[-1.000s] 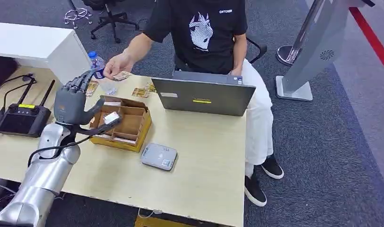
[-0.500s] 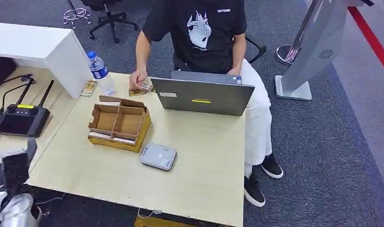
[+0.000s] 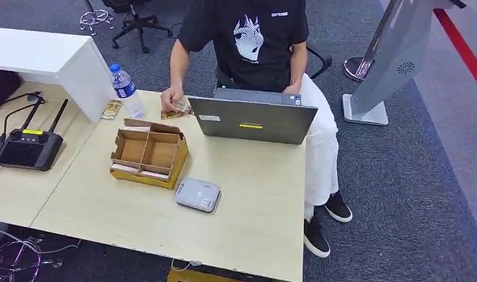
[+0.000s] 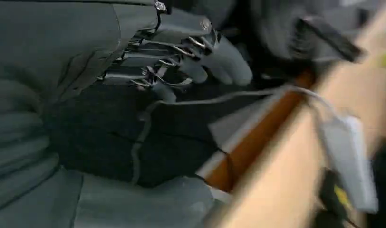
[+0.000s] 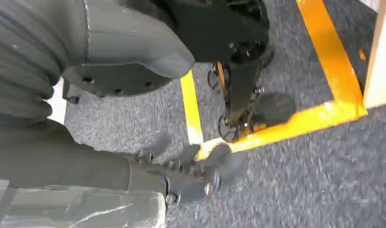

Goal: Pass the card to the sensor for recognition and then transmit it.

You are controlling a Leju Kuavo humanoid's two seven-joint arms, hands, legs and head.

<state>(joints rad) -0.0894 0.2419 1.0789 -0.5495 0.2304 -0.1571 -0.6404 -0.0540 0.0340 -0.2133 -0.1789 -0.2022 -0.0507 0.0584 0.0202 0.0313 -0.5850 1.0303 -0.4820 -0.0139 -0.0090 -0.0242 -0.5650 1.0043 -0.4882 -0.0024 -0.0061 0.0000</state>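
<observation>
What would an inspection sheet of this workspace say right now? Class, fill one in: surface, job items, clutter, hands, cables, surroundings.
Surface: light wooden table, intact.
Job's things: grey card sensor flat near the table's front; cardboard divider box behind it, its front compartments showing cards; loose cards under the person's hand.
Clutter: water bottle upright; laptop open toward the person; black remote controller on the neighbouring desk.
Hands: left hand below the table edge, fingers curled, holding nothing; right hand hanging over the carpet, holding nothing seen.
Cables: loose loops on the floor at the table's corner.
Surroundings: seated person, grey carpet, office chair, kiosk stand.
</observation>
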